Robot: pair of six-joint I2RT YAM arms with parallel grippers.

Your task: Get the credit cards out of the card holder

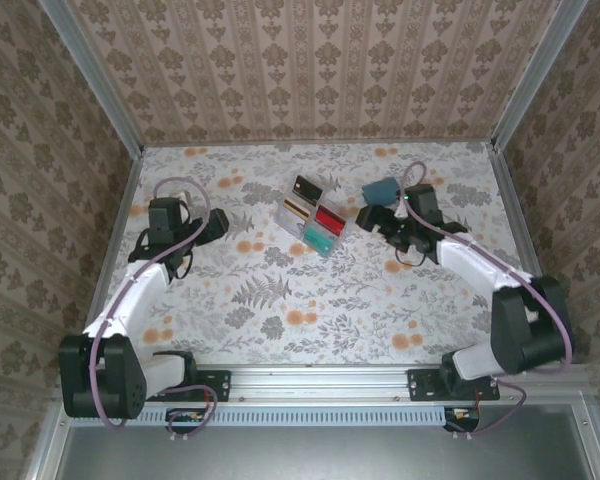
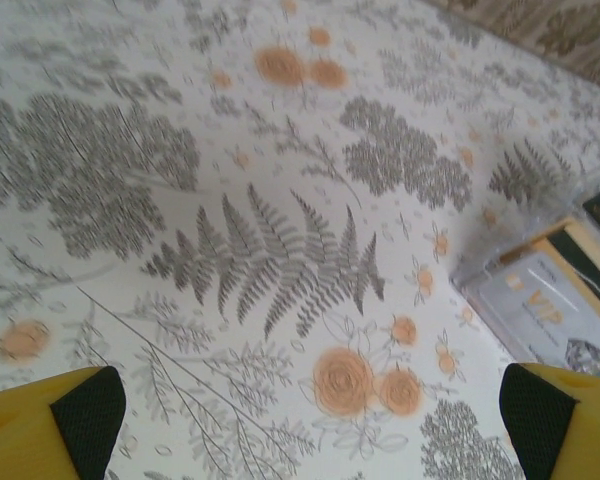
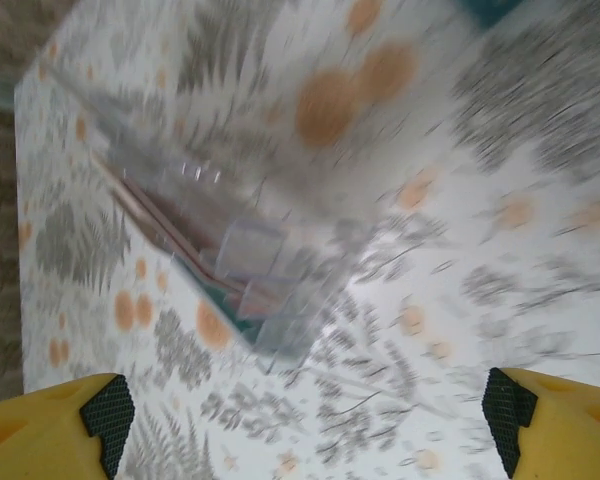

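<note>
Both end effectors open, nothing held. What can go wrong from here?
1. The right end effector sits just right of the clear tray and in front of the card holder. Its wrist view is blurred and faces the tray, so it may shove the tray and spill the credit cards lying in it.
2. The left end effector is far from the card holder; unpinned, it could slide.

The card holder [image 1: 384, 188] is slate-blue, credit cards [image 1: 329, 217] red, teal, black, table [image 1: 280, 290] floral.
</note>
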